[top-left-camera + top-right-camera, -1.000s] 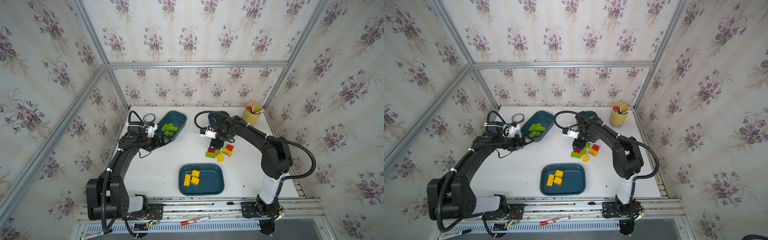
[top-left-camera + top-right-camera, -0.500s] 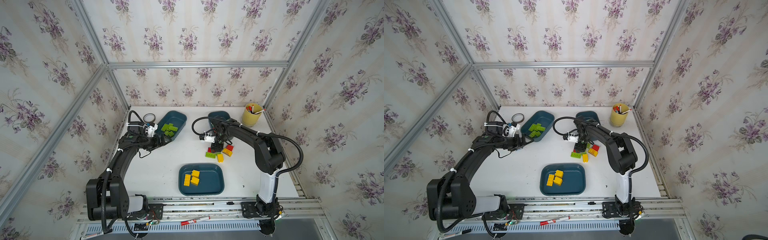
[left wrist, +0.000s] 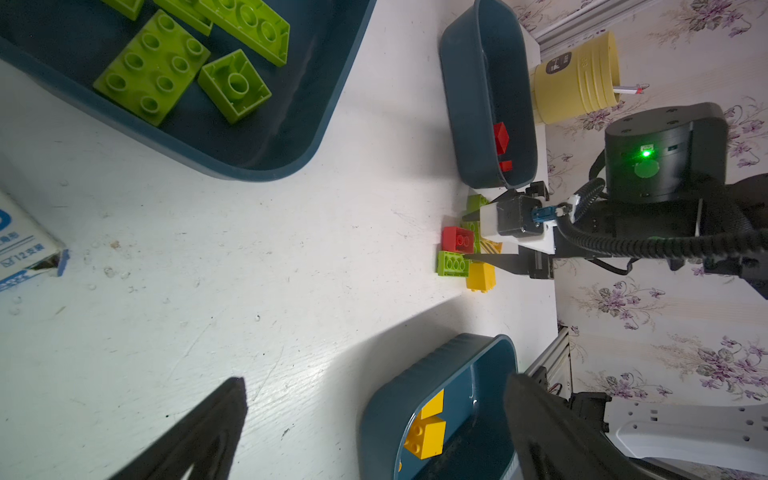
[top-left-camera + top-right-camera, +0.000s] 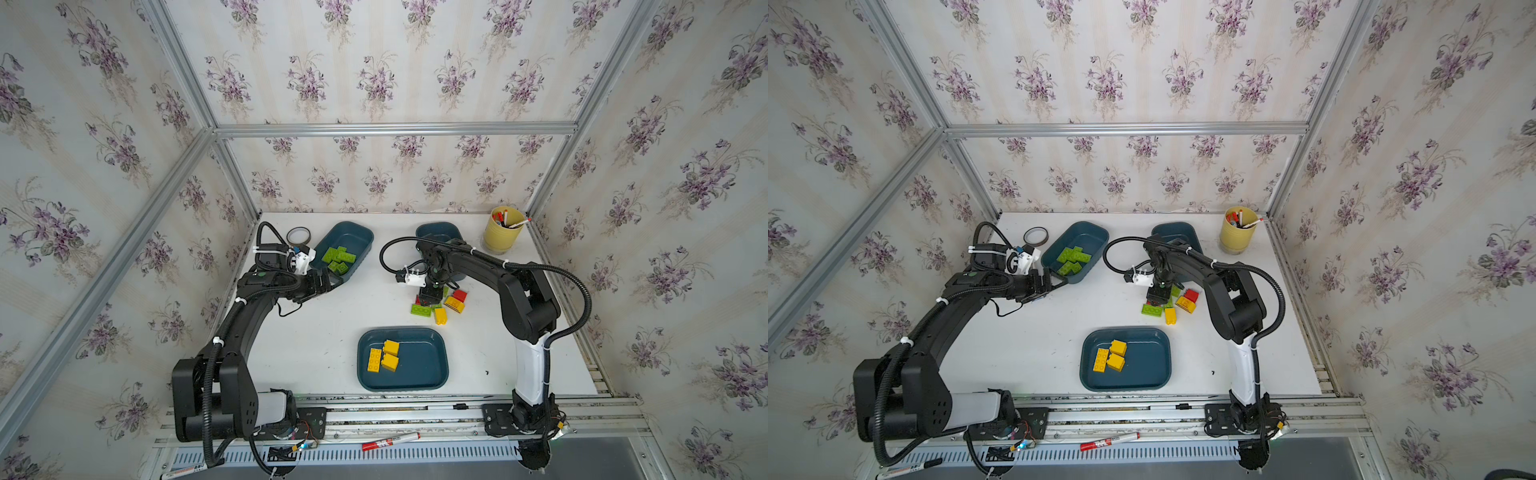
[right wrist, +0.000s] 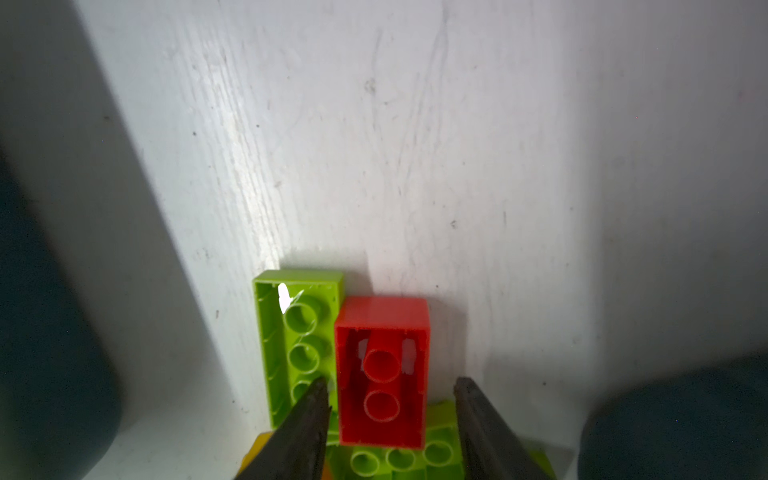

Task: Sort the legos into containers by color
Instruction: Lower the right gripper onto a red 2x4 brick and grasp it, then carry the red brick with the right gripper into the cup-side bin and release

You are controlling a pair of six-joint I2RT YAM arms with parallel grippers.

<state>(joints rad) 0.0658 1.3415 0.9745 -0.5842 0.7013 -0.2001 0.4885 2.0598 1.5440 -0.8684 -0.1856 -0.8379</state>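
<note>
Loose legos lie in a small pile right of centre: a green oblong brick [image 4: 422, 310], a yellow brick [image 4: 440, 316] and a red brick [image 4: 459, 296]. My right gripper [image 4: 430, 297] points down into this pile. In the right wrist view its jaws [image 5: 390, 382] straddle an upturned red brick [image 5: 382, 357], open, with a gap on one side; a green brick [image 5: 291, 332] lies beside it. My left gripper [image 4: 332, 282] hangs open and holds nothing, by the near corner of the tray [image 4: 357, 239] with green bricks [image 4: 340, 259]. Yellow bricks [image 4: 384, 355] sit in the front tray [image 4: 424, 361]. The back right tray [image 3: 469, 124] holds red bricks [image 3: 500, 137].
A pale yellow cup with pens [image 4: 503, 235] stands at the back right corner. A tape roll [image 4: 298, 237] lies at the back left. A red marker [image 4: 390, 441] rests on the front rail. A white box [image 3: 20, 249] lies near the left arm.
My right gripper has moved from above the pile down onto it, and its jaws have narrowed around the red brick. The left arm has not moved.
</note>
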